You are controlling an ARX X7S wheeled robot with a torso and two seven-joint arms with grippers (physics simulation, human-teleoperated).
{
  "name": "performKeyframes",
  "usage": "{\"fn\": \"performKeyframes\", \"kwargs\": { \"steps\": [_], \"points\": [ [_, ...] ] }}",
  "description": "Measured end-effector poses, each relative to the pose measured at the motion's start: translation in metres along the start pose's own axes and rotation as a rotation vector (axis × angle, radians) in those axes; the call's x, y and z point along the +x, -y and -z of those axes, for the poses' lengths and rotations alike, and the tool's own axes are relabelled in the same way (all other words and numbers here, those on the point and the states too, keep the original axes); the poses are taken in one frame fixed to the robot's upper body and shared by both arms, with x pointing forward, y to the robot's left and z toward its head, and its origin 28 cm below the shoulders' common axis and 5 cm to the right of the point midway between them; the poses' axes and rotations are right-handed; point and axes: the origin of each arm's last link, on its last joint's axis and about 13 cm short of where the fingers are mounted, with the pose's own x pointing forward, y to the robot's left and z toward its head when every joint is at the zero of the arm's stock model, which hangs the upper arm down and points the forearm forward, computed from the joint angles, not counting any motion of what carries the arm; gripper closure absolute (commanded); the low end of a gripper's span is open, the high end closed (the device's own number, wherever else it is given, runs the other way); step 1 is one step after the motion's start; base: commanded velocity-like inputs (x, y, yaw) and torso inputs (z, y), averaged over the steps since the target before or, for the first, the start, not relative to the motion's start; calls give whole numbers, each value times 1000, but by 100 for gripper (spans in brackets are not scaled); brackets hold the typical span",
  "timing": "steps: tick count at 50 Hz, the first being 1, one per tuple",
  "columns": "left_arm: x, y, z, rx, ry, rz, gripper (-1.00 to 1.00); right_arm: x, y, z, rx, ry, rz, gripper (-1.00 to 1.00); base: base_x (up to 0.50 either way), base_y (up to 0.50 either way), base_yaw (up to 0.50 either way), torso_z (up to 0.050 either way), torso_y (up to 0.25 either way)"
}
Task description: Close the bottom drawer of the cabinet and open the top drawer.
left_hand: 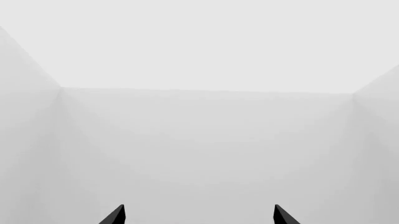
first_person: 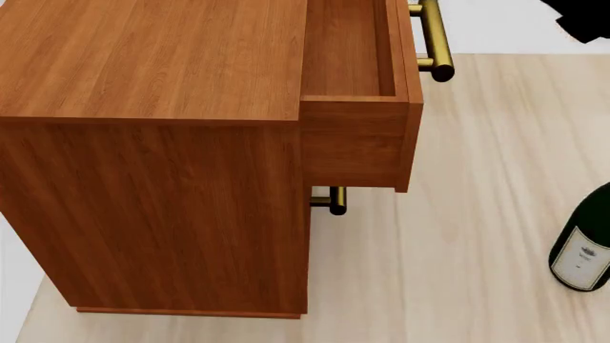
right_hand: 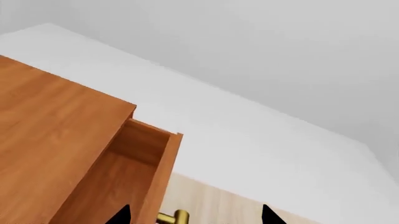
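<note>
The reddish-brown cabinet fills the left of the head view. Its top drawer stands pulled out to the right, its inside empty, its brass bar handle at the front. Under it only the tip of one lower brass handle shows; no lower drawer juts past the cabinet's front edge, and the bottom drawer's face is hidden. My right gripper is open, with the top drawer's handle end beyond its fingertips. My left gripper is open and faces bare white walls.
A dark green wine bottle with a white label stands on the pale wood floor at the right. A black part of my right arm shows at the head view's upper right corner. White walls lie behind.
</note>
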Motion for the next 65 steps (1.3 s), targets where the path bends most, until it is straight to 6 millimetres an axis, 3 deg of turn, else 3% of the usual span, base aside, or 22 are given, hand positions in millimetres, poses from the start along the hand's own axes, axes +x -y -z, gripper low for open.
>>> {"fn": "performKeyframes", "kwargs": {
  "steps": [25, 65],
  "points": [
    [-2, -3, 3, 0, -6, -10, -100, 29, -19, -21, -127, -90, -61, -100, 0, 0, 0, 0, 0],
    [-4, -10, 9, 3, -15, -30, -100, 55, -38, 10, -173, -205, -91, -100, 0, 0, 0, 0, 0]
  ]
}}
